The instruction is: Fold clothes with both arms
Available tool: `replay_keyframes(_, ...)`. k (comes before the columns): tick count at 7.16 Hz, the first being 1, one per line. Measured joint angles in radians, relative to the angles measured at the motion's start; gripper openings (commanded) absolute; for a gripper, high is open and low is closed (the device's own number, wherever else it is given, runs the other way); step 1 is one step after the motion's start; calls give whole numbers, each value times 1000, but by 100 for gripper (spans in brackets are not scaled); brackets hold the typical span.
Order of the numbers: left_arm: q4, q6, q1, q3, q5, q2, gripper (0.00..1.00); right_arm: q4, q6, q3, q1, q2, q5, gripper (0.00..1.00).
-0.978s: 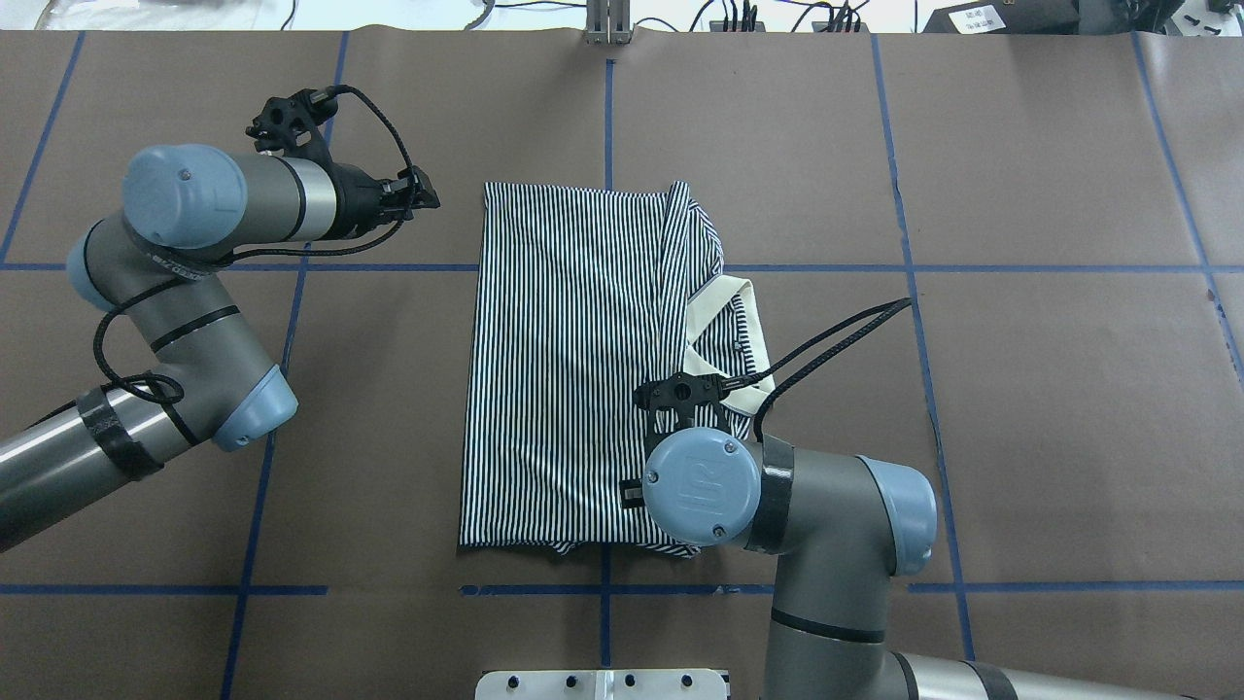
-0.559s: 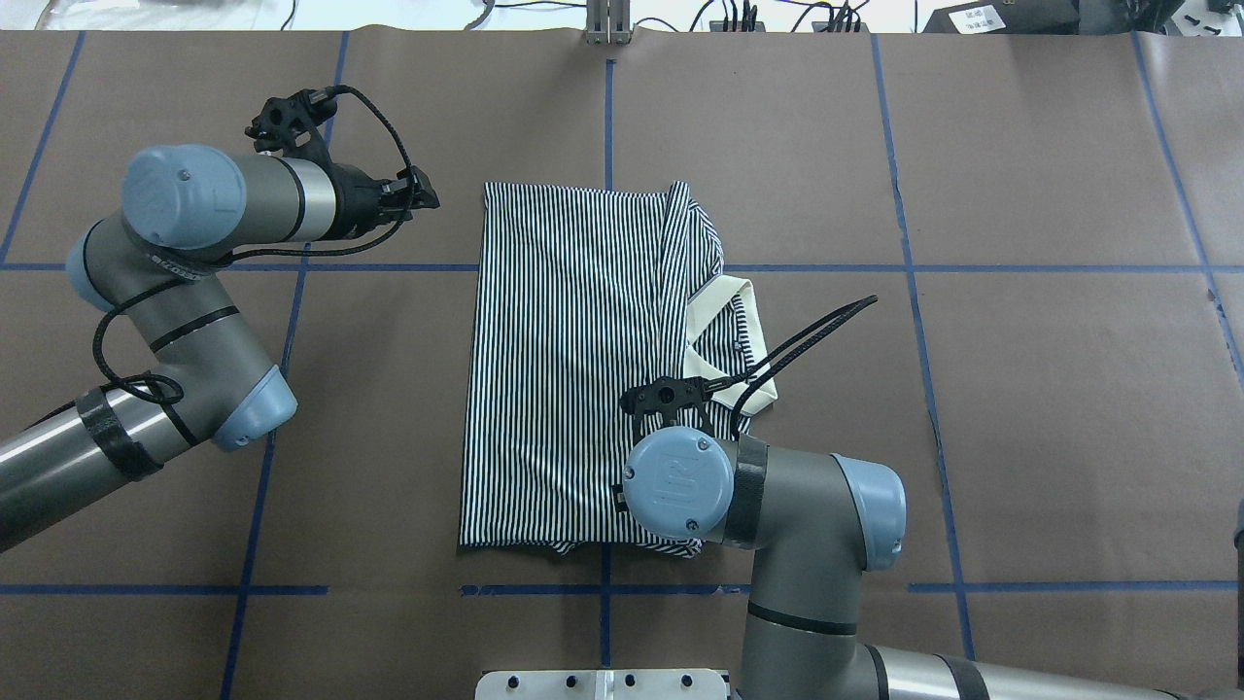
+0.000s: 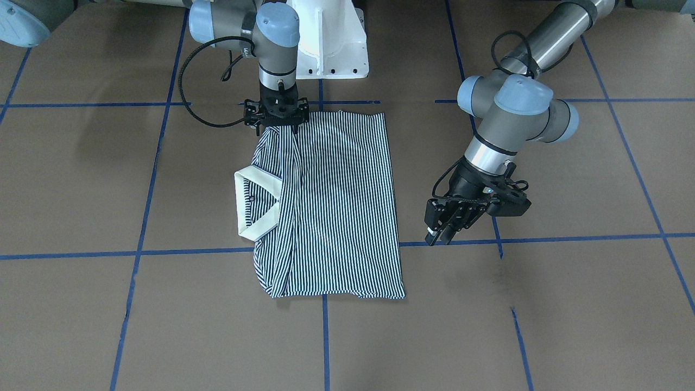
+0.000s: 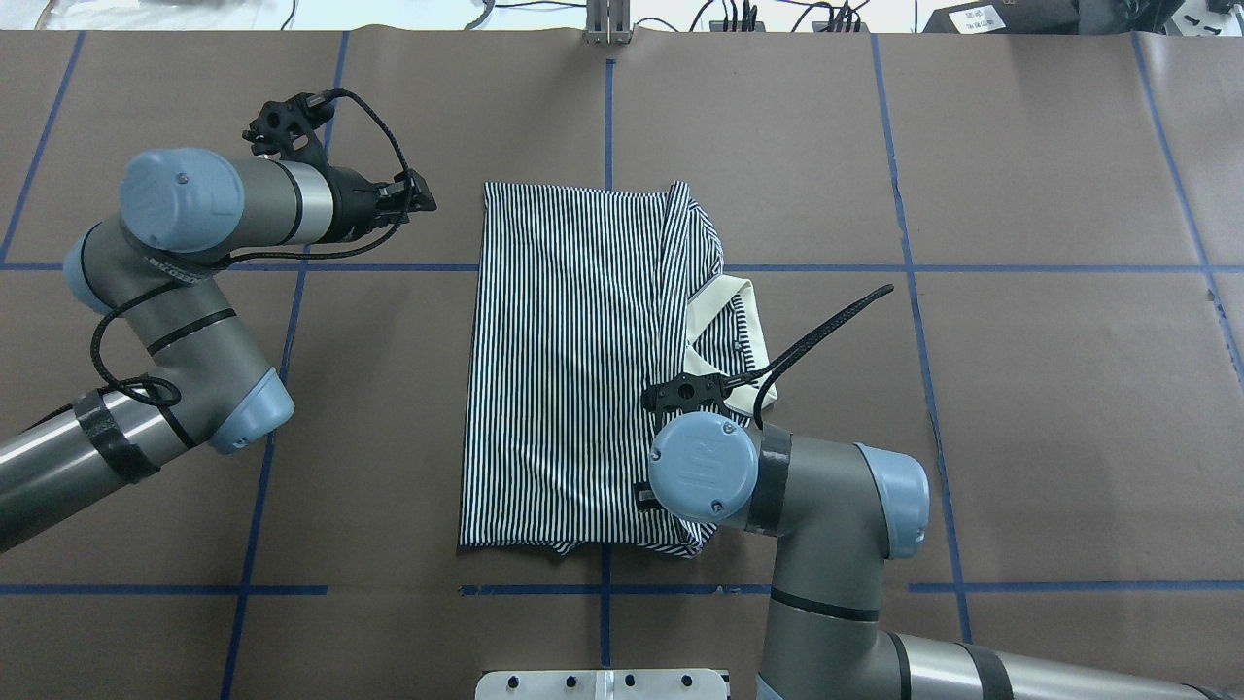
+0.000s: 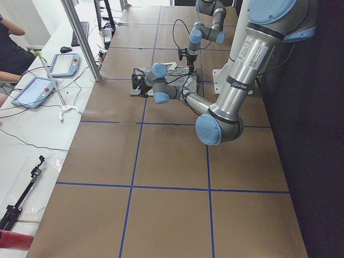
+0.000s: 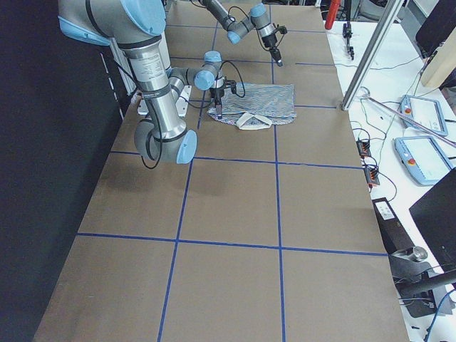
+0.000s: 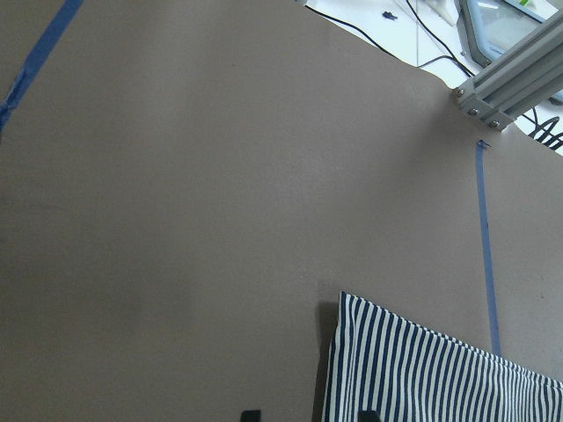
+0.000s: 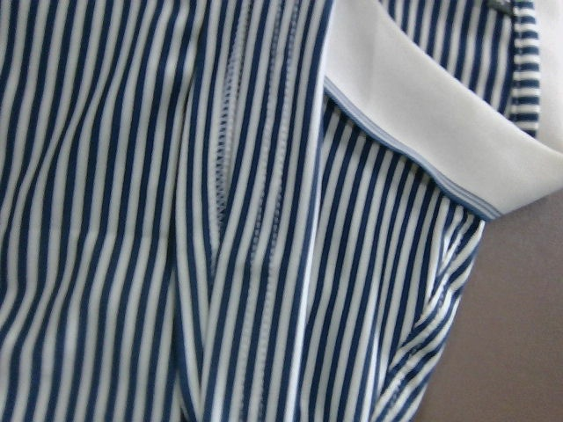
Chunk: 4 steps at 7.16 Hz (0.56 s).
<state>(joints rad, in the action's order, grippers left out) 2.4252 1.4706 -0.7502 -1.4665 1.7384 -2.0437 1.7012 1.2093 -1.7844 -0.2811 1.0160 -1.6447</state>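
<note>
Right now the striped polo shirt (image 4: pixel 573 369) lies folded into a tall rectangle at the middle of the counter (image 4: pixel 1020 437), which is covered in brown paper and marked off with blue tape lines (image 4: pixel 826 268). Its cream collar (image 4: pixel 724 292) pokes out along the edge on my right-arm side, with a button showing on the placket beside it.

My right end effector (image 3: pixel 276 122) points straight down onto the shirt's corner nearest the robot base, on the collar side. From overhead the wrist covers it, but from the front-facing camera the fingers show at the fabric's edge; they are open, so it is not pinching cloth. The cloth at that corner looks bunched. The right wrist camera is filled with stripes, a seam, and the collar (image 8: pixel 440 132) at upper right, with a sliver of bare counter at lower right.

My left end effector (image 4: pixel 420 194) hangs above bare counter, near the shirt's far corner on the other side but apart from it. Its fingertips (image 7: pixel 251 414) show spread, with nothing between them, so it is released.
</note>
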Motion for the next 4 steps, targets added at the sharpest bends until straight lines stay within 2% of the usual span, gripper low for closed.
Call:
replay_keyframes(2, 0, 0, 0, 0, 0, 0, 47, 0, -5, -49, -9, 61, -6, 100)
replay_keyframes(4, 0, 1, 0, -2, 0, 0, 47, 0, -67, -142, -24, 172, -8, 100)
